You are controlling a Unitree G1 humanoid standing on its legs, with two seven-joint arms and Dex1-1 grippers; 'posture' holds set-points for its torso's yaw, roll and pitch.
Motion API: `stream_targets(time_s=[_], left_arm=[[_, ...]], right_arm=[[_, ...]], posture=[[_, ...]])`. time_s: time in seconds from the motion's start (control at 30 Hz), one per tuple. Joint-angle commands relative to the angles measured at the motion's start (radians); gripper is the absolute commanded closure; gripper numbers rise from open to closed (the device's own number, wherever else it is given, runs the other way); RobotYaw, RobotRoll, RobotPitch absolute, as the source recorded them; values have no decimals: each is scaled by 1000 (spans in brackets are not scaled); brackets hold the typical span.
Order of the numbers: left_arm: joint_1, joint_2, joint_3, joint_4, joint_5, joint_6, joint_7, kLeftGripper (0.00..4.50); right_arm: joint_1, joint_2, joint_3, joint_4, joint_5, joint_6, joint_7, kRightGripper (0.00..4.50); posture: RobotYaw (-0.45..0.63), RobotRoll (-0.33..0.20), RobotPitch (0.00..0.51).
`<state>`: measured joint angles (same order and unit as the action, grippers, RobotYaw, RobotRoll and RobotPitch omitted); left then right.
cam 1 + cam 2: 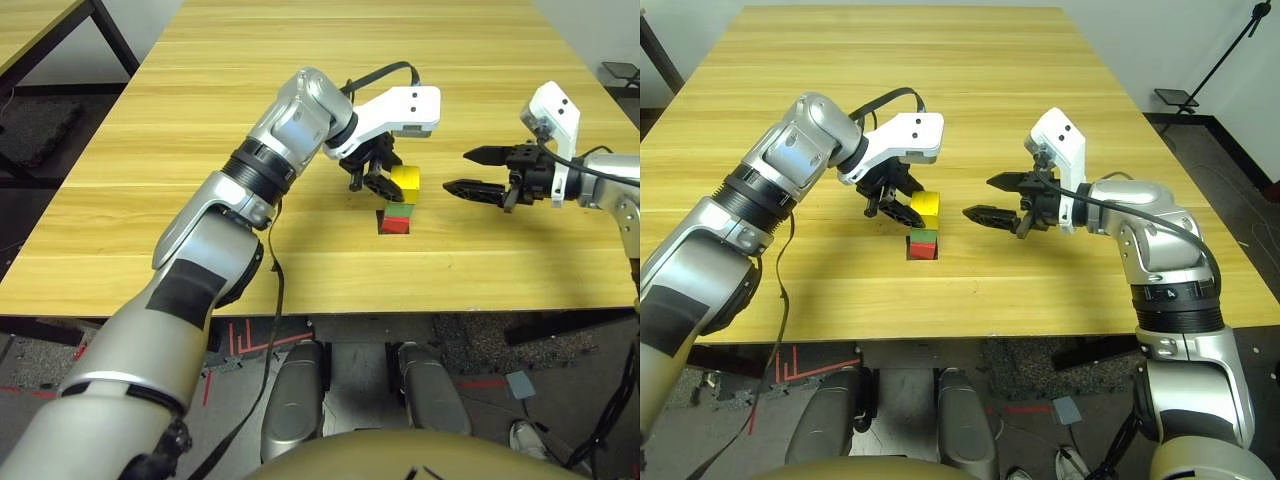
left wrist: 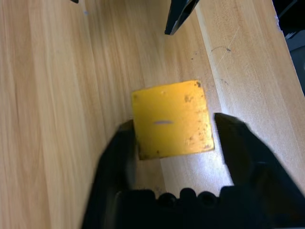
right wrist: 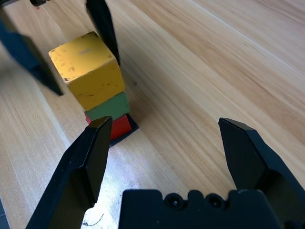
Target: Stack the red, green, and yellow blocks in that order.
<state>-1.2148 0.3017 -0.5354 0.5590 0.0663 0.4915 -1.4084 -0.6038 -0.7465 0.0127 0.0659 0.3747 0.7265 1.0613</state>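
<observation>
The red block (image 1: 396, 226) sits on a flat black patch (image 3: 132, 127) near the table's middle. The green block (image 1: 399, 210) rests on it, and the yellow block (image 1: 405, 180) lies on top, slightly askew. My left gripper (image 2: 174, 129) is open, its fingers (image 2: 114, 162) flanking the yellow block at the top of the stack. My right gripper (image 1: 455, 170) hovers open and holds nothing, a short way to the right of the stack, pointing at it.
The wooden table (image 1: 300, 90) spreads wide behind and to both sides of the stack. Its front edge (image 1: 320, 305) lies close below the stack. A second table's corner (image 1: 40, 30) stands at the far left.
</observation>
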Motion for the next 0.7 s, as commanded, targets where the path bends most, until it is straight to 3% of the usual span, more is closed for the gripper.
stream_targets(time_s=[0.03,0.1,0.2,0.27,0.37,0.43,0.53,0.63,0.7], left_arm=[[22,27,74,-94,-37,53,29,40],[28,43,164,-190,-83,136,85,40],[79,28,394,-416,-175,350,272,40],[149,-24,592,-551,-186,424,498,40],[277,-107,784,-690,-173,430,763,40],[443,-166,870,-788,-148,350,915,40],[669,-236,879,-861,-116,169,1058,40],[810,-302,885,-857,-110,13,1170,40],[896,-301,862,-842,-87,-100,1198,40]], right_arm=[[-2,-7,-32,18,15,-19,-3,0],[0,-15,-57,28,28,-25,2,0],[-7,-7,-142,70,57,-45,-26,0],[-21,17,-228,144,69,-60,-111,0],[-22,63,-332,294,66,-194,-204,0],[-12,86,-381,433,31,-347,-280,0],[-21,99,-420,635,-2,-561,-334,0],[-41,97,-426,790,-30,-711,-361,0],[-48,96,-419,878,-54,-817,-375,0]], posture=[[62,-105,76],[68,-110,74],[88,-127,69],[102,-144,69],[115,-155,77],[117,-166,79],[121,-173,80],[108,-188,94],[104,-194,95]])
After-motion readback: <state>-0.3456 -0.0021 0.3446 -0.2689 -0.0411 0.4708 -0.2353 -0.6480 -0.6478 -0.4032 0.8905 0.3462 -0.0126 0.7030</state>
